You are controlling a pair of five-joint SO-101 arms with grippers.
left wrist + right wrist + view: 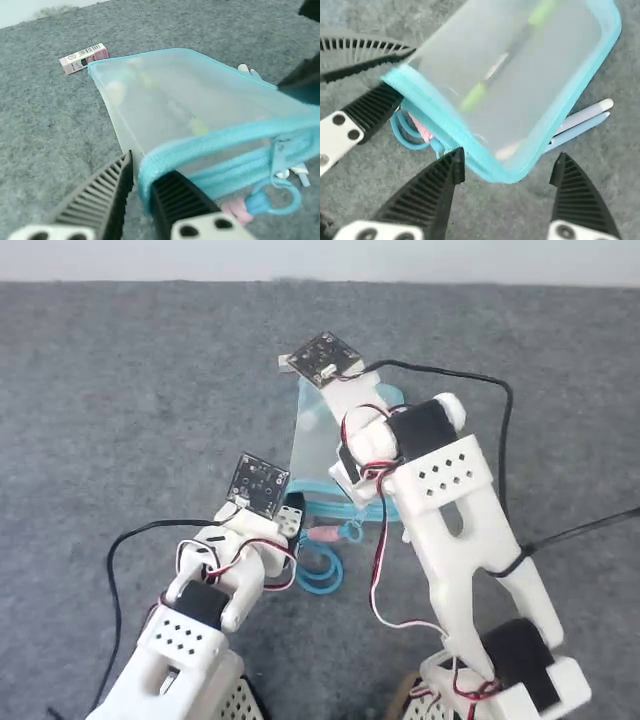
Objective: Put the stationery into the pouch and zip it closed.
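A translucent pouch (190, 105) with a light-blue zip edge lies on grey carpet between the two arms (318, 440). Blurred shapes of stationery, one of them green (475, 92), show through its wall. My left gripper (142, 200) is shut on the zip-edge corner of the pouch. Close by lie the zip pull with its blue ring (272, 197) and a pink item (235, 210). My right gripper (505, 200) is open and straddles the pouch's other end without touching it. Two pale pens (585, 117) stick out from beneath the pouch.
A small pink and white box (84, 57) lies on the carpet just beyond the pouch's far corner. The right arm (450, 490) reaches over the pouch, cables trailing from it. Bare carpet (120, 390) spreads to the left and the back.
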